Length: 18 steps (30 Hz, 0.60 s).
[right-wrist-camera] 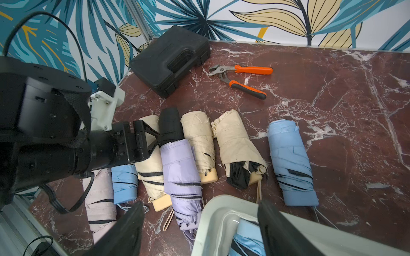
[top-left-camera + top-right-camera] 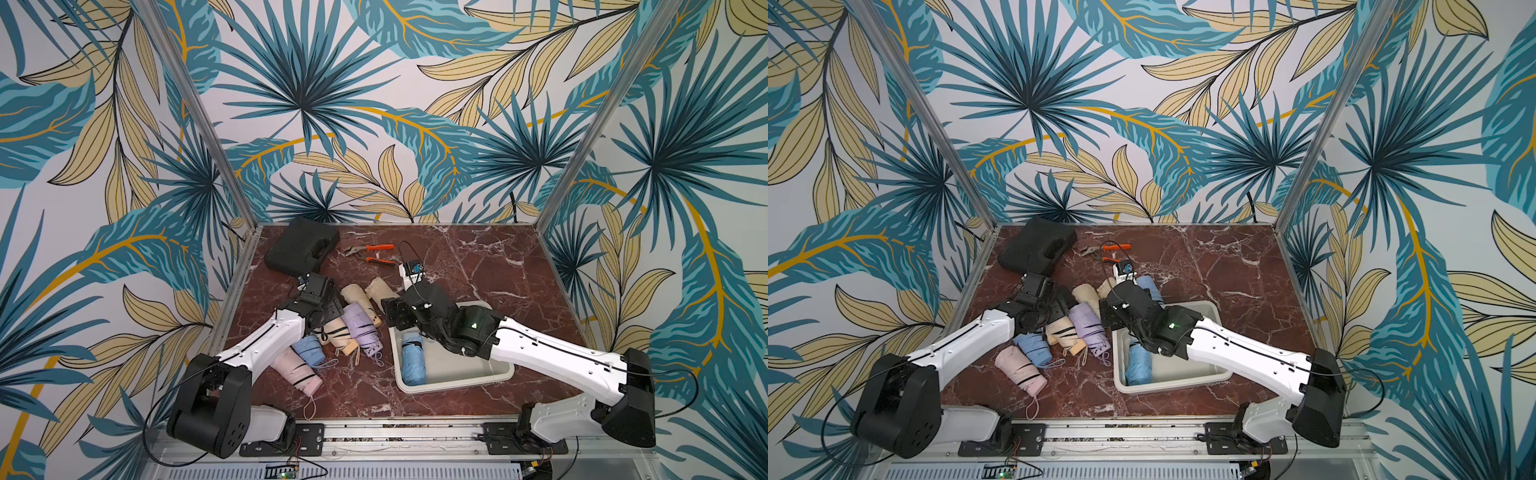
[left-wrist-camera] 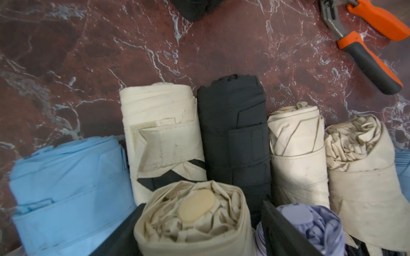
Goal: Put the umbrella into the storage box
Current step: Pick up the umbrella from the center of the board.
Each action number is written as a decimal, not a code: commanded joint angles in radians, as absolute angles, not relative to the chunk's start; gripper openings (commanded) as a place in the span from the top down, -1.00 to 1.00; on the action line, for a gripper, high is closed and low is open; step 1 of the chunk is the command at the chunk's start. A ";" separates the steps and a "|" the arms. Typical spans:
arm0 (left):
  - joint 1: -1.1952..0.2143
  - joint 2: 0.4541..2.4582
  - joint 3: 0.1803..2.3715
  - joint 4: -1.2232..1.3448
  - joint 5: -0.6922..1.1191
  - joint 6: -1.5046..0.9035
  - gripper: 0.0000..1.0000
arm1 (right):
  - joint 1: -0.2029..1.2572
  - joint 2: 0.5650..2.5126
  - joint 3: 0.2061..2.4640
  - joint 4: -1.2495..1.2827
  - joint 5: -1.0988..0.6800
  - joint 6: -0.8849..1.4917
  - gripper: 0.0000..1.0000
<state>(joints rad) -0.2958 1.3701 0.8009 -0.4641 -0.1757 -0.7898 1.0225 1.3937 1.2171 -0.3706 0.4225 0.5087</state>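
Crumpled cream umbrella [image 3: 193, 221] between left jaws, grip unclear; right jaws gape above smooth white storage box [image 1: 213, 212].

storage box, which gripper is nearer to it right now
Right. The right gripper hovers open over the far corner of the storage box. The left gripper is beside it over the umbrella pile, fingers either side of a cream umbrella.
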 commanded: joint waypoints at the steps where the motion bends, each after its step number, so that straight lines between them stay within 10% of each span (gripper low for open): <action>1: -0.280 1.389 0.794 -0.426 -0.164 -0.798 -0.47 | 1.021 1.361 1.193 -0.364 0.446 0.516 -0.64; 18: -0.266 1.237 0.820 -0.524 -0.233 -0.792 0.28 | 1.020 1.346 1.177 -0.352 0.457 0.508 -0.63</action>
